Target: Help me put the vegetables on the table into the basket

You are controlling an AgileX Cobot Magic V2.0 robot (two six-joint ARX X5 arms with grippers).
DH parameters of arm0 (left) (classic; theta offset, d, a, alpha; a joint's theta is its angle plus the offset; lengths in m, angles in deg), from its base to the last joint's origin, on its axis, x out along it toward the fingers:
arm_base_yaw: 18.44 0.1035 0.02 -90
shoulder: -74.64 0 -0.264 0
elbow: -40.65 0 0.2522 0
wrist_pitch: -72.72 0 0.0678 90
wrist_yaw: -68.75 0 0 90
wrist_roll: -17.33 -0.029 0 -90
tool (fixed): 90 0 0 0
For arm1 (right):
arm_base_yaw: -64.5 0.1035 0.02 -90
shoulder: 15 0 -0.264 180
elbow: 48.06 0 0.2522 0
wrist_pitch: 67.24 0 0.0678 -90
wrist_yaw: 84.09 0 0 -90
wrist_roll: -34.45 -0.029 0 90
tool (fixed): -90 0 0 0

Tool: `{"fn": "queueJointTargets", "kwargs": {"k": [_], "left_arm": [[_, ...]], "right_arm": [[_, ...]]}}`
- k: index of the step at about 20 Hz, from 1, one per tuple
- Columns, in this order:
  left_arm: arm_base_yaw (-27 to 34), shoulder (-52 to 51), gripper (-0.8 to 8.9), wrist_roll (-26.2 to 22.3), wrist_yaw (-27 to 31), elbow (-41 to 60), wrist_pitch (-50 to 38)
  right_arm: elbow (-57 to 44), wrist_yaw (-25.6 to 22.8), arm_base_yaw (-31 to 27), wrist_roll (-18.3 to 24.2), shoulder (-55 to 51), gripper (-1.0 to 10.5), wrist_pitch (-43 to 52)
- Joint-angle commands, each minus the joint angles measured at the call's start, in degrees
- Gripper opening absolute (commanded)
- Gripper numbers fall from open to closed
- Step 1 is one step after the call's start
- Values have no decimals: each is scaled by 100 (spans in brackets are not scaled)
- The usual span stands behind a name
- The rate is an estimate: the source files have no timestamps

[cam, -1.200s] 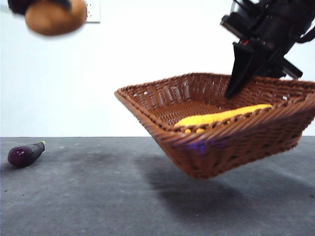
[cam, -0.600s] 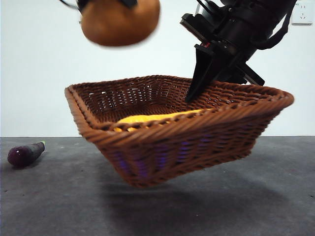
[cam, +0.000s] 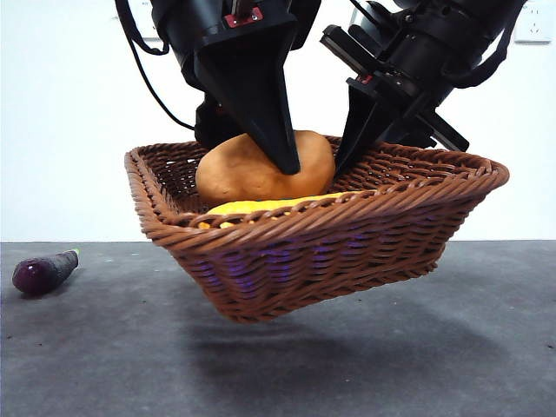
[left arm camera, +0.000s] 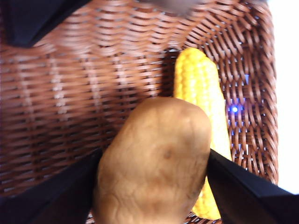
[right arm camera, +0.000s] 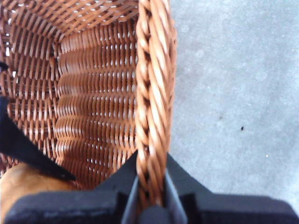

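Observation:
My right gripper (cam: 365,139) is shut on the braided rim of the basket (cam: 434,217) and holds it tilted above the table (cam: 365,365); the right wrist view shows the rim (right arm camera: 152,116) pinched between its jaws. My left gripper (cam: 261,161) is shut on the orange-brown potato (cam: 252,174), low inside the basket. In the left wrist view the potato (left arm camera: 154,163) sits between the jaws, beside the yellow lumpy vegetable (left arm camera: 201,102) lying on the wicker floor. That yellow one (cam: 261,207) peeks over the front rim. The purple eggplant (cam: 43,271) lies on the table at the far left.
A pale wall with a socket (cam: 532,26) stands behind the table. The basket casts a shadow (cam: 330,347) on the table beneath it.
My left gripper has come in from the upper left and lowered the potato into the basket. The basket was carried leftward and now hangs still. The eggplant has not moved.

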Motion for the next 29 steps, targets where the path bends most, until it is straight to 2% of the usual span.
{"fn": "queueJointTargets", "kwargs": {"k": [1, 9, 13, 15, 17, 20, 21, 24, 29], "left_arm": [[24, 61, 444, 243, -42, 46, 2], [28, -31, 448, 404, -81, 22, 0], [267, -846, 448, 595, -76, 7, -2], [538, -1456, 448, 951, -20, 4, 2], [905, -2076, 448, 1497, 442, 4, -7], [1659, -2717, 448, 2597, 2124, 4, -61], [1897, -2747, 448, 2743, 2376, 4, -109], [2564, -2444, 448, 2922, 2315, 4, -155], [3333, -957, 448, 2927, 2317, 4, -378]], "right_arm": [[-22, 83, 4, -96, 13, -8, 96], [-22, 79, 4, -79, 13, -8, 57], [-22, 59, -7, -81, 13, -8, 57], [-22, 57, -15, -81, 13, -8, 55], [-20, 11, -76, -83, 11, -8, 57], [-15, 11, -308, -87, -2, -8, 70], [-15, 15, -356, -90, -2, -8, 70], [-15, 13, -380, -83, -2, -8, 85], [-15, 17, -380, -55, -4, -8, 76]]}}
